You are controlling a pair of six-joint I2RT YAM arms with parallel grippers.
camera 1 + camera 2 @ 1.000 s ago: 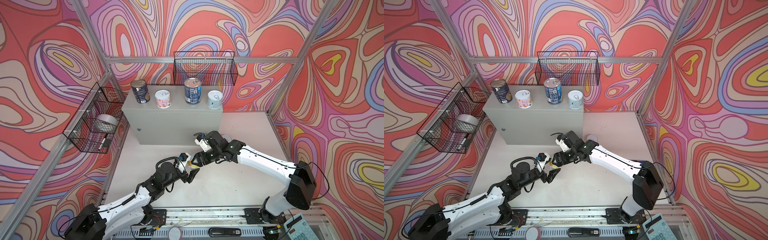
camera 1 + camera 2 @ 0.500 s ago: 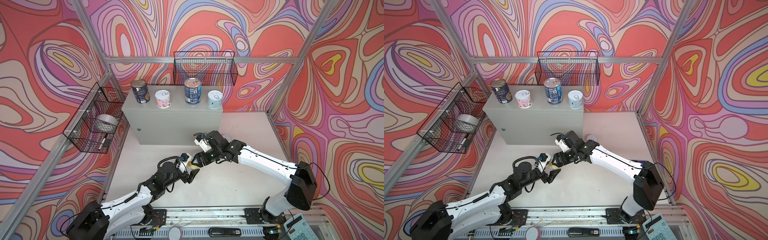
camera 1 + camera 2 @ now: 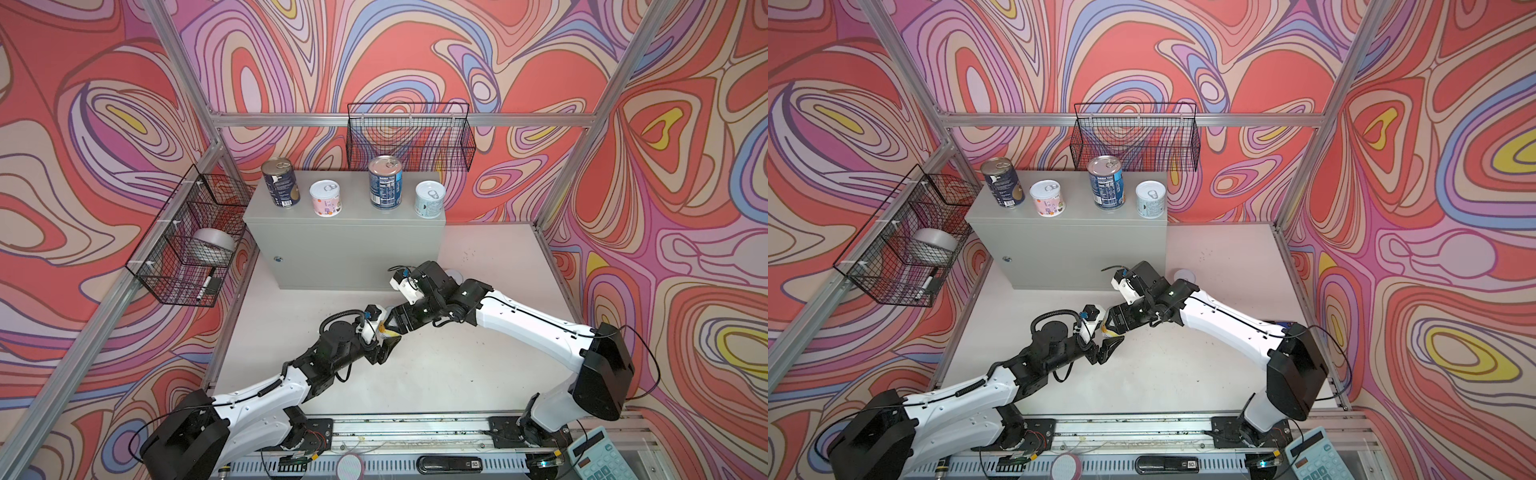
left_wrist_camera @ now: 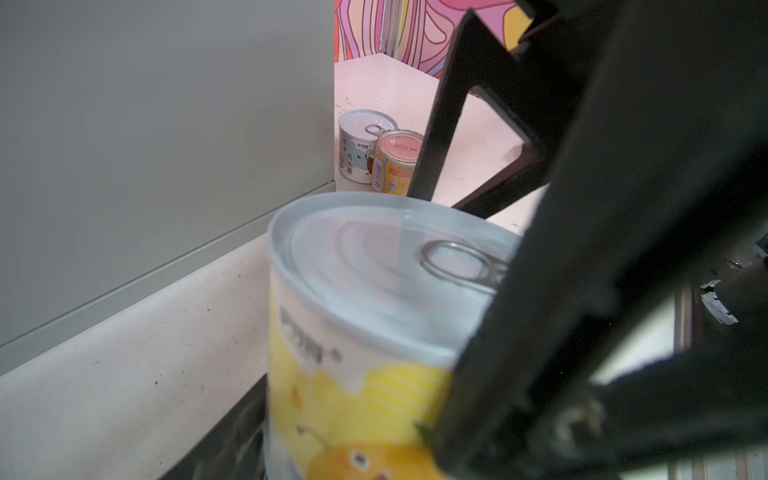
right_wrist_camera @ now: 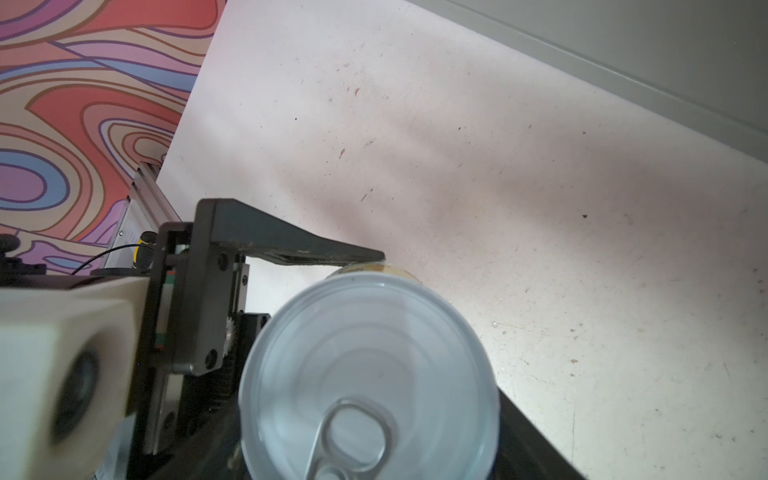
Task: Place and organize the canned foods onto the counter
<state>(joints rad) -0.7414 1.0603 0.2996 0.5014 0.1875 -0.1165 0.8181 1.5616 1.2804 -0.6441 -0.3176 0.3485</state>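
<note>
The job is partway done, and this step is a hand-off above the white table (image 3: 457,374). The right fingers (image 5: 536,446) pinch the yellow can (image 4: 365,332) by its sides and hold it up in the air, just in front of the grey box table (image 3: 345,249). The left fingers (image 5: 291,247) sit around the same can, and one of them touches its side. The other one is hidden, so I cannot tell if the left fingers grip it.

I think the left fingers need a tight hold next. After that the right fingers can let go, and the can can go up on top.

Now let us count the cans:
- **On the grey box table:** four. There are two tall blue cans (image 3: 280,183) (image 3: 385,183), a pink can (image 3: 325,198) and a pale blue can (image 3: 430,199).
- **In the fingers:** one.
- **On the white table:** two, a white can (image 4: 359,145) and an orange can (image 4: 397,166) (they stand close together by the box's corner).

That makes seven.
</note>
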